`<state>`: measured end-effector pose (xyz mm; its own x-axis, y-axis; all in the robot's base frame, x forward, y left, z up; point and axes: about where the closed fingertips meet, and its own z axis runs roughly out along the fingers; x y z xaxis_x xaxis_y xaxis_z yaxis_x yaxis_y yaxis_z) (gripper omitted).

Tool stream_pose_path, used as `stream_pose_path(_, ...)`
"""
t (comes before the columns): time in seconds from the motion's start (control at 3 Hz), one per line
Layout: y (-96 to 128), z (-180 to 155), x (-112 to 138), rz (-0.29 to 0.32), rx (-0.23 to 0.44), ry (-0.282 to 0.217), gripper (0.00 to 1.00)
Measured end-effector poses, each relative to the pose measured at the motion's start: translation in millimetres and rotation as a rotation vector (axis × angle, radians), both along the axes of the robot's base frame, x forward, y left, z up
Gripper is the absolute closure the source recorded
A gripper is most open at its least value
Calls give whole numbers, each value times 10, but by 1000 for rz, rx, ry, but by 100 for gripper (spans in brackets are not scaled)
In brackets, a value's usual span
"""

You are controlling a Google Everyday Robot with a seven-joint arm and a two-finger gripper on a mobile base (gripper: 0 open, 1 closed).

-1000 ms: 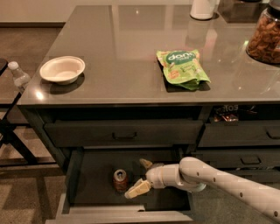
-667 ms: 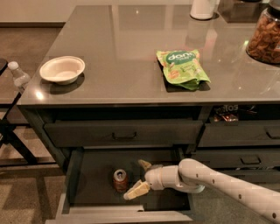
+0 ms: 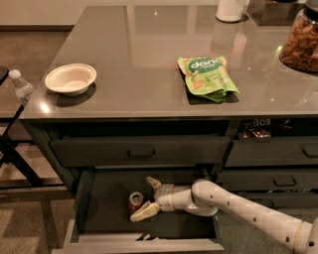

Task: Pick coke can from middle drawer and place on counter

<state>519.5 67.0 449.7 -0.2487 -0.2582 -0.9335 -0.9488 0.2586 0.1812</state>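
Note:
The coke can (image 3: pixel 135 201), small and red with a silver top, stands upright on the dark bottom of the open middle drawer (image 3: pixel 99 201). My gripper (image 3: pixel 146 197) reaches into the drawer from the right on a white arm. Its two cream fingers are spread apart, one behind the can and one in front (image 3: pixel 144 212), with the can just left of the gap between them. The fingers do not close on the can. The counter (image 3: pixel 144 64) is the glossy grey top above the drawers.
On the counter sit a white bowl (image 3: pixel 70 79) at the left, a green snack bag (image 3: pixel 207 77), a white container (image 3: pixel 229 10) and a jar of nuts (image 3: pixel 300 42) at the back right. A clear bottle (image 3: pixel 21 85) stands left of the counter. A closed drawer (image 3: pixel 139 149) lies above the open one.
My gripper has shifted slightly left toward the can, its fingers still spread. The can has not moved.

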Motion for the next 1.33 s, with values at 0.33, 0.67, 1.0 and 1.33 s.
stream_pose_path(0.33,9,-11,-15,3,2,3,0)
stream_pose_path(0.67,90,-92,-36,12,22,10,0)
stream_pose_path(1.0,182,-145,-13,22,44,10,0)
stream_pose_path(1.33,226,-183,-5,28,58,21,0)
